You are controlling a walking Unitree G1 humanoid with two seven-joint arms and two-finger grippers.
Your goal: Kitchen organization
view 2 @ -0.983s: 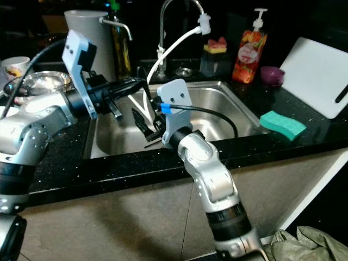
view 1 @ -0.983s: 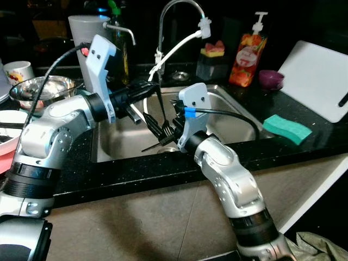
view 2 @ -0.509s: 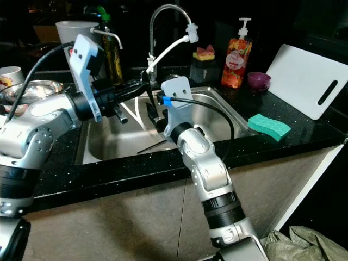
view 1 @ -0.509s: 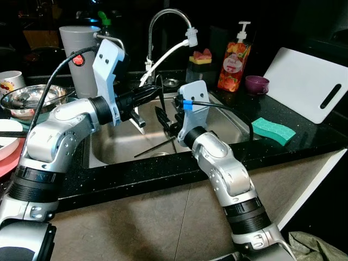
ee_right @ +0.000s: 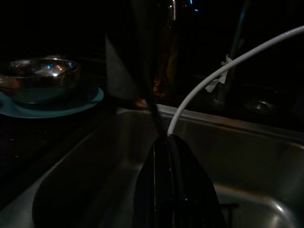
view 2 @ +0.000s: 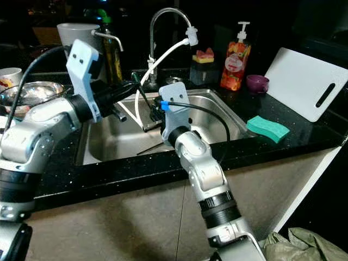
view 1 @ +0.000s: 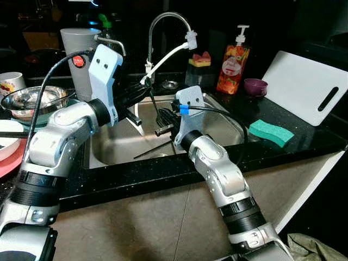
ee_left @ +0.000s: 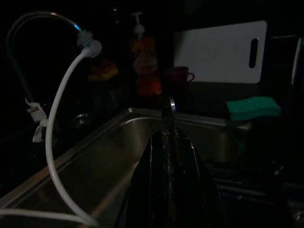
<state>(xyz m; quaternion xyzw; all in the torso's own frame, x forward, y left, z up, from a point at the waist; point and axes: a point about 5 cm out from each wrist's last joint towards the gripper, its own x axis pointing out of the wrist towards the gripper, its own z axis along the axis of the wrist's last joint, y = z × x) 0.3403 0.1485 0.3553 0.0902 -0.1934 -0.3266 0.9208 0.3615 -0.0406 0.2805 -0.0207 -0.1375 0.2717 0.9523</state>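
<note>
Over the steel sink (view 1: 217, 122), the right end effector (view 1: 165, 117) is pinched narrow around the head of a dark fork. At its ten o'clock, just beside it, the left end effector (view 1: 142, 92) is pinched around the same fork's handle (ee_left: 168, 111). Farther back at twelve o'clock stands the faucet (view 1: 163, 24); a green sponge (view 1: 271, 132) lies on the bench at three o'clock.

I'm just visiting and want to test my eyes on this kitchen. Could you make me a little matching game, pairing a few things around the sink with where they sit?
Things:
1. green sponge
2. white cutting board
3. metal bowl
4. soap bottle

Places:
A. on the counter left of the sink
B. behind the sink, right of the tap
C. leaning at the far right
D. flat on the counter right of the sink

Pairs: 1-D, 2-C, 3-A, 4-B
</note>
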